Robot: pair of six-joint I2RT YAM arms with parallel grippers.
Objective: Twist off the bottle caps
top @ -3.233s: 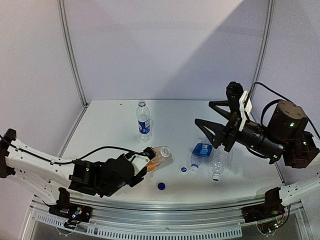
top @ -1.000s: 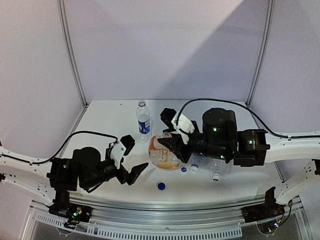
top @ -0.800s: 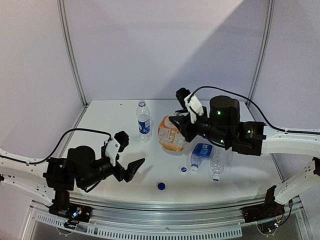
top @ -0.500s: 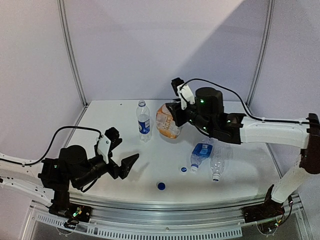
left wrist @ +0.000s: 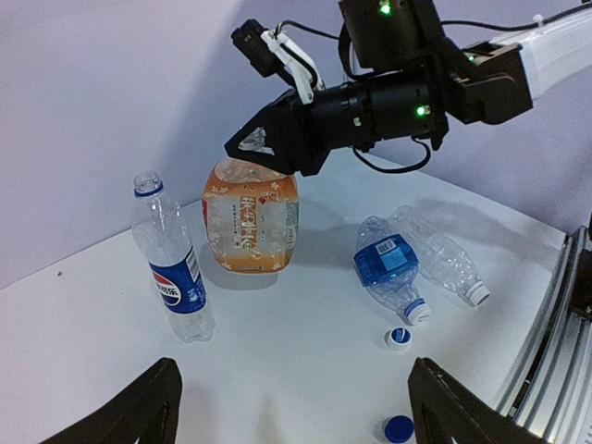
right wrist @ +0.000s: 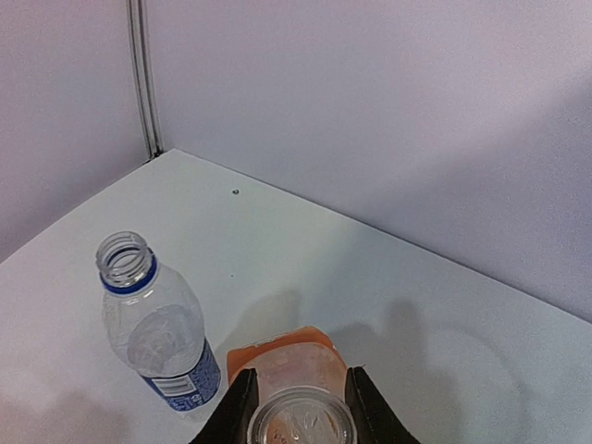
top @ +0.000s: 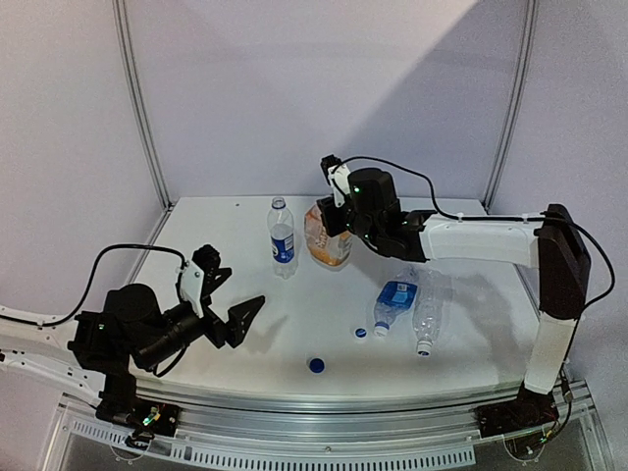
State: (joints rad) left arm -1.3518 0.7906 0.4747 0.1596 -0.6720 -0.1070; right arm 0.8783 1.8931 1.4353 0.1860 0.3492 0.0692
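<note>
Right wrist view: orange bottle point(right wrist: 287, 363) is being pinched at its stiff neck by right gripper point(right wrist: 301, 413), body's probably squishy.

One camera looks down from behind me. My wrist cameras, left low and right close, share its orange bottle point(top: 326, 245).

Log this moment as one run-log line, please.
right gripper: shut on orange bottle, upright beside Pepsi bottle | left gripper: open, empty | blue cap, white cap: loose on table
</note>
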